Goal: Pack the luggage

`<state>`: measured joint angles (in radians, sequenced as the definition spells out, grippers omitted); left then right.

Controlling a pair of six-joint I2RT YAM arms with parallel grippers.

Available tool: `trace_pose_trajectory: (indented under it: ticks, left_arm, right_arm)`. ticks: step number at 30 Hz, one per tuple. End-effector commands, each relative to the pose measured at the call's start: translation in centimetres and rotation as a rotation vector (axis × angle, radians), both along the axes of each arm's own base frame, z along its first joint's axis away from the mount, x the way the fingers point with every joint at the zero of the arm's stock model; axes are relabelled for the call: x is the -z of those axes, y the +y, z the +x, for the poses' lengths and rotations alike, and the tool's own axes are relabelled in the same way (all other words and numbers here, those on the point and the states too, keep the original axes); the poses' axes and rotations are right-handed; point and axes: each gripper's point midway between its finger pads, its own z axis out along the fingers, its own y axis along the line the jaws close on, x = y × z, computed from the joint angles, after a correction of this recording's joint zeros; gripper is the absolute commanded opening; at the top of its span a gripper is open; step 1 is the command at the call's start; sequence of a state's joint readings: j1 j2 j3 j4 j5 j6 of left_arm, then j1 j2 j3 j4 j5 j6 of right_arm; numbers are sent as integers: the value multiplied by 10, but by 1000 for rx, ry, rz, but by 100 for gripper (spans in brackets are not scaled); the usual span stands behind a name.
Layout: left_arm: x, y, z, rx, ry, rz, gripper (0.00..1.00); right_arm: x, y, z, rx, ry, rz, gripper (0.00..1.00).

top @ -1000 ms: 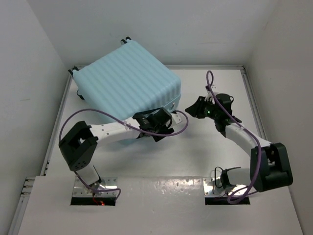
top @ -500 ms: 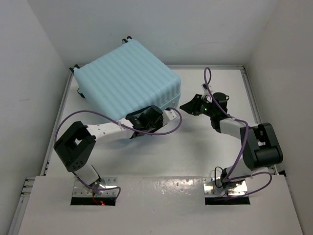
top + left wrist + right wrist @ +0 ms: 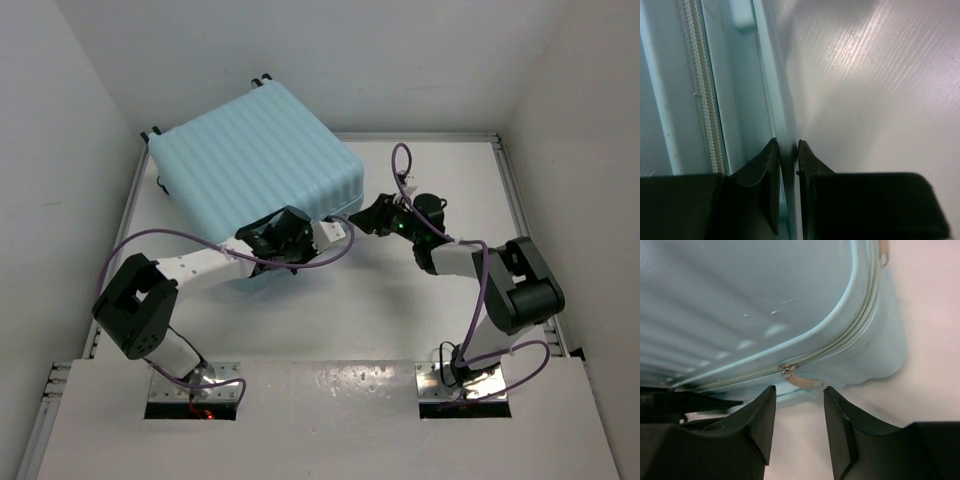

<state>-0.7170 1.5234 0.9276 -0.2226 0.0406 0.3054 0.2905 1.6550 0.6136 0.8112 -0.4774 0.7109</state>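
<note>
Now that my right claw (image 3: 799, 415) has slid left, it gapes open beside the metal zipper pull (image 3: 802, 381) of the pale blue ribbed hard-shell suitcase (image 3: 255, 155), far left; my left claw (image 3: 786, 167) pinches its near rim

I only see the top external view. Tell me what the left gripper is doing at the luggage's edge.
Observer: In the left wrist view, the left gripper is nearly shut around a thin rim of the luggage, beside the zipper teeth.
Operator: Report the right gripper.
Observer: The right gripper is open, facing a rounded corner of the luggage.
Operator: Locate the zipper pull.
Observer: The zipper pull hangs from the seam in line with the open gap, just ahead of the fingertips, not gripped.
</note>
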Motion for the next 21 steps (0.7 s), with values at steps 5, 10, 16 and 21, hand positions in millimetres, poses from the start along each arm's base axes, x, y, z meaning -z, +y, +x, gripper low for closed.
trace_pose_trajectory:
  ticks: [5,10,16,21]
  left_arm:
    - [27,8,-38,84,203,51,18]
    - [30,9,-38,84,210,57,18]
    - [27,8,-35,79,198,57,18]
    - [27,10,-33,60,193,64,18]
  right_arm:
    - [-18,1,21,16,-179,-49,43]
    - [-20,17,14,-65,-244,-70,46]
    - [-19,26,8,-74,-312,-154,52]
    - [-8,20,22,46,-349,-283,50]
